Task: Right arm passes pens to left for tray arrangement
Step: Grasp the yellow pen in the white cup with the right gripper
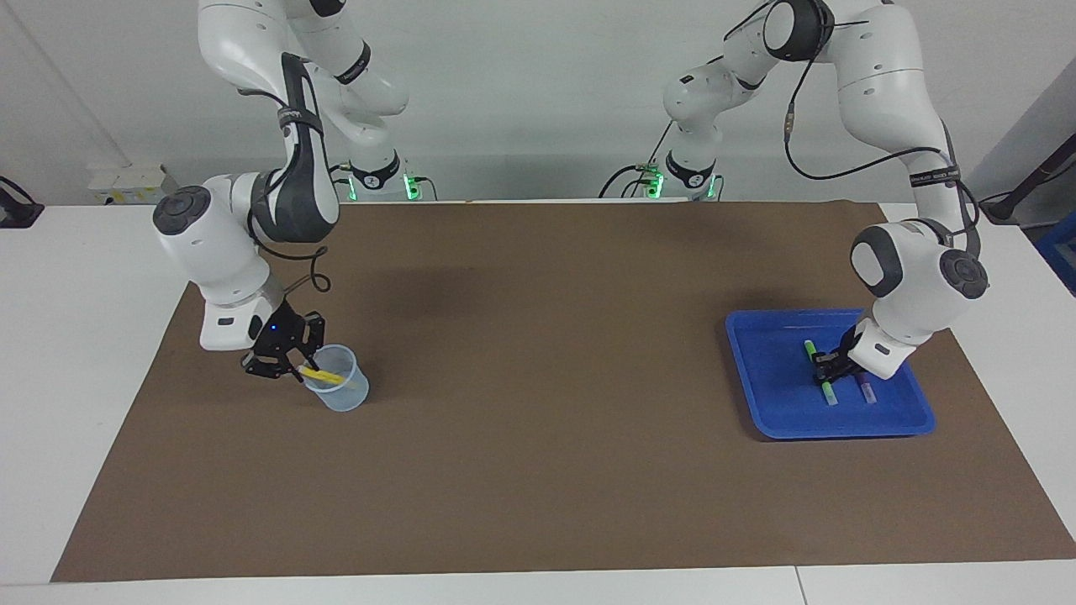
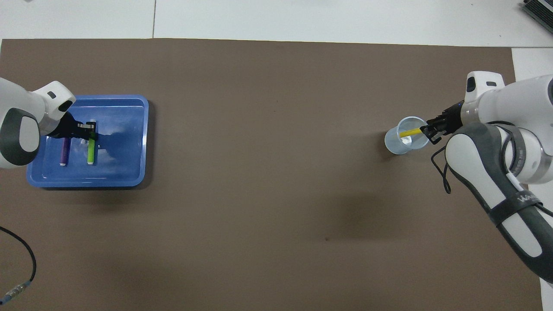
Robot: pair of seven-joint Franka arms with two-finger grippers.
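Note:
The blue tray [image 1: 841, 432] [image 2: 86, 184] sits at the left arm's end of the table. In it lie a purple pen [image 1: 866, 389] [image 2: 65, 151] and, beside it, a green pen [image 1: 828, 392] [image 2: 91, 153]. My left gripper [image 1: 822, 367] [image 2: 89, 129] is low in the tray, shut on the green pen, which rests on the tray floor. At the right arm's end a yellow pen [image 1: 321, 376] [image 2: 409, 132] leans in a translucent cup [image 1: 340, 395] [image 2: 395, 144]. My right gripper [image 1: 290, 366] [image 2: 428, 129] is closing on the yellow pen's upper end at the cup's rim.
A brown mat [image 1: 538, 420] covers most of the white table. A black cable [image 2: 21, 259] lies at the mat's corner near the left arm's base.

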